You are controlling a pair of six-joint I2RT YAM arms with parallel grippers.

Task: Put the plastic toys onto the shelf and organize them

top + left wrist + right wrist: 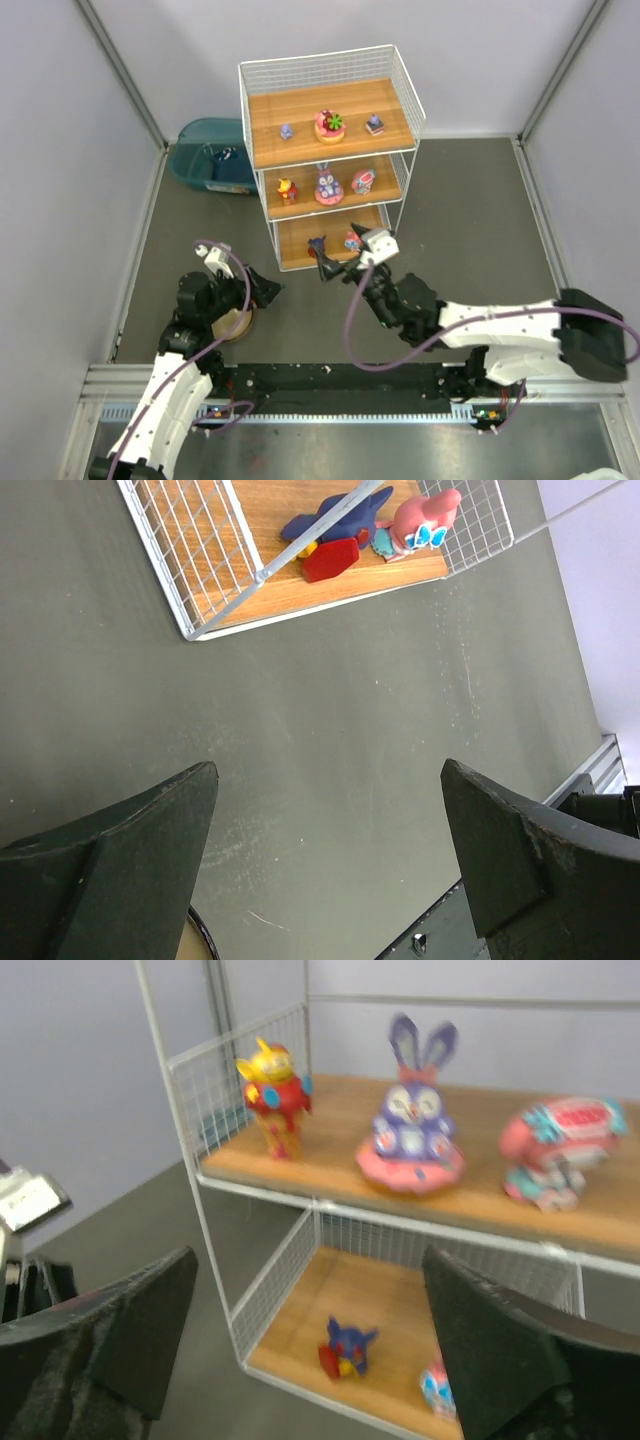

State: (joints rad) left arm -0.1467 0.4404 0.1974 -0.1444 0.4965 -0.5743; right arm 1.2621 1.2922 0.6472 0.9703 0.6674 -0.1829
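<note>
The shelf [300, 108] stands at the back centre, with white mesh sides and three stepped wooden boards. Its top board holds a small purple figure [286, 131], the pink flower-topped disc [330, 125] and a dark figure [375, 125]. The middle board holds a red and yellow figure [272, 1095], the purple-eared bunny [410, 1125] and a pink toy [555, 1150]. The bottom board holds a blue figure [345, 1348] and a pink one [420, 525]. My right gripper [335, 265] is open and empty just in front of the bottom board. My left gripper [262, 290] is open and empty over the table.
A teal bin [213, 155] stands left of the shelf with a small dark thing inside. A tan round bowl [235, 325] sits under my left wrist, and its rim [195, 940] shows beside the left finger. Grey walls close in the table on both sides.
</note>
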